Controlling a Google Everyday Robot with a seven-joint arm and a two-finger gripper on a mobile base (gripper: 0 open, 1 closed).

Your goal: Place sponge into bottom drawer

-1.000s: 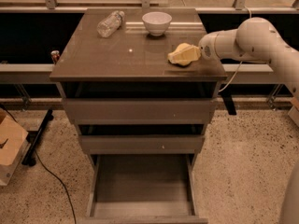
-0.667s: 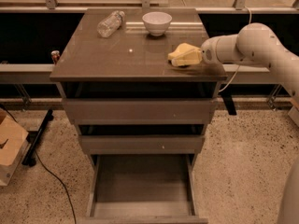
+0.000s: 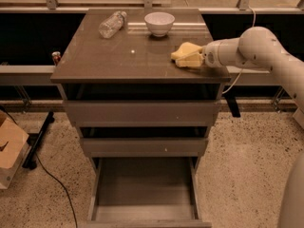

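Tho half-hidden, claw (image 3: pixel 196 60) at sponge (image 3: pixel 183 54).

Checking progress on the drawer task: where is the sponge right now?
The sponge is at the right side of the cabinet top, nearer the camera than the white bowl, with the gripper against its right end.

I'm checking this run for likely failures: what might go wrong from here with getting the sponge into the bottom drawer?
1. The claw is at the sponge's right side on the cabinet top; soft foam may slip or get pushed, not lifted.
2. The white bowl stands just behind the sponge and might be knocked.
3. The bottom drawer is open far below, under the middle drawer; a high release may miss it.
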